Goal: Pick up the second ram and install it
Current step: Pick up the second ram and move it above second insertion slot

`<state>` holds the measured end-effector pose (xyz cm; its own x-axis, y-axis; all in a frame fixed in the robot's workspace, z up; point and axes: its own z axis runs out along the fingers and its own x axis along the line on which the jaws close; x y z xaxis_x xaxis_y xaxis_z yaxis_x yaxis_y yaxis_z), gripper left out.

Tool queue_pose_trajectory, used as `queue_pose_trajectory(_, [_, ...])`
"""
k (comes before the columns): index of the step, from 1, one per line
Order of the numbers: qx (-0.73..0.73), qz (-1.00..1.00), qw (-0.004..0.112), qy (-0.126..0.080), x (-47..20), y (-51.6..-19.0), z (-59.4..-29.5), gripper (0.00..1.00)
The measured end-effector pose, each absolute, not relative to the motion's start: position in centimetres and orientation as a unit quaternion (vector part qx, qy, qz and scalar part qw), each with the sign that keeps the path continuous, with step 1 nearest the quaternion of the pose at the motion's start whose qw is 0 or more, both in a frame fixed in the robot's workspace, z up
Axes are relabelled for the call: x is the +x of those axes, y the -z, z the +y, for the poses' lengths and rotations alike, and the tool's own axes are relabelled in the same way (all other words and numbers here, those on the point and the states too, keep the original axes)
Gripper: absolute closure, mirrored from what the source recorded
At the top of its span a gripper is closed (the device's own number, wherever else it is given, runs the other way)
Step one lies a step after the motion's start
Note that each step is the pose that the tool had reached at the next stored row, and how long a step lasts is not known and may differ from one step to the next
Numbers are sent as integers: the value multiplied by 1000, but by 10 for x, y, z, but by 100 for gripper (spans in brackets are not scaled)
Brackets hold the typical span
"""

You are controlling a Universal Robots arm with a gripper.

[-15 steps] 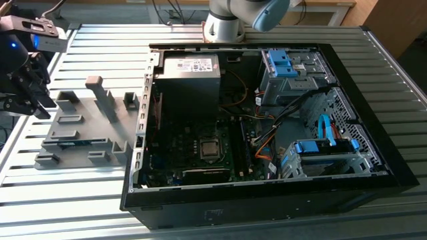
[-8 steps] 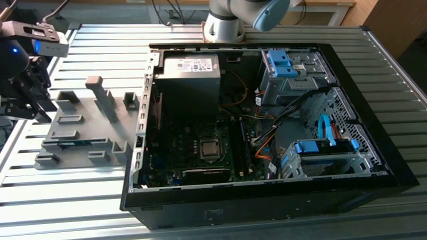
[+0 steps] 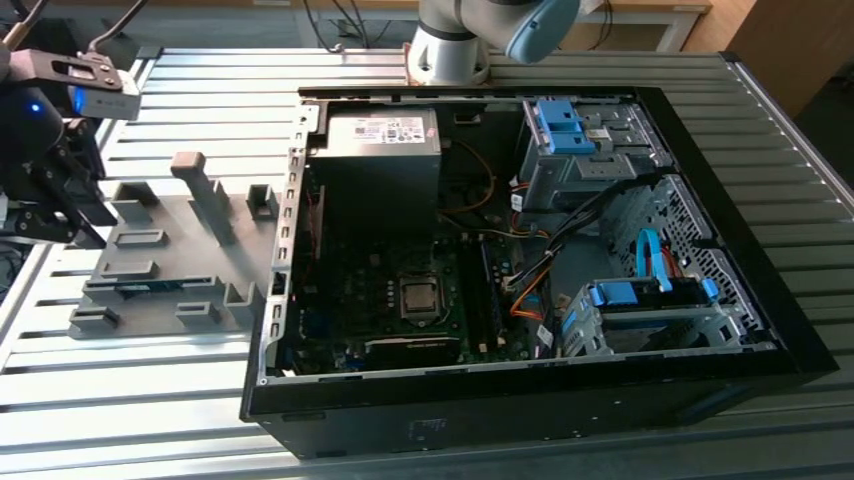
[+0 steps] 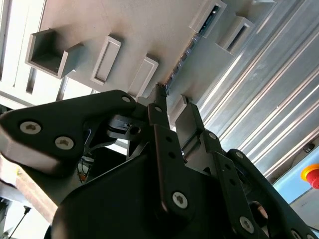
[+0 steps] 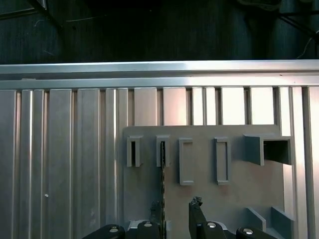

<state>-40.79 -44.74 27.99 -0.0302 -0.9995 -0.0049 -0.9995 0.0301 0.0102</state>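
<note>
Claw (image 5: 177, 208) is open to a moderate gap over the grey holder (image 5: 234, 199) on the ribbed table (image 5: 65, 164). The second ram (image 5: 162, 181) stands on edge in a holder slot. In both wrist views it lines up with the gap, close beside one finger (image 5: 156, 219); contact cannot be told.
</note>
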Motion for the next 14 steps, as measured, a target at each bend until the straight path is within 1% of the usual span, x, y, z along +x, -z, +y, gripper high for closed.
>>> queue_pose_trajectory(14, [696, -718, 2, 5, -408, -265, -452, 64])
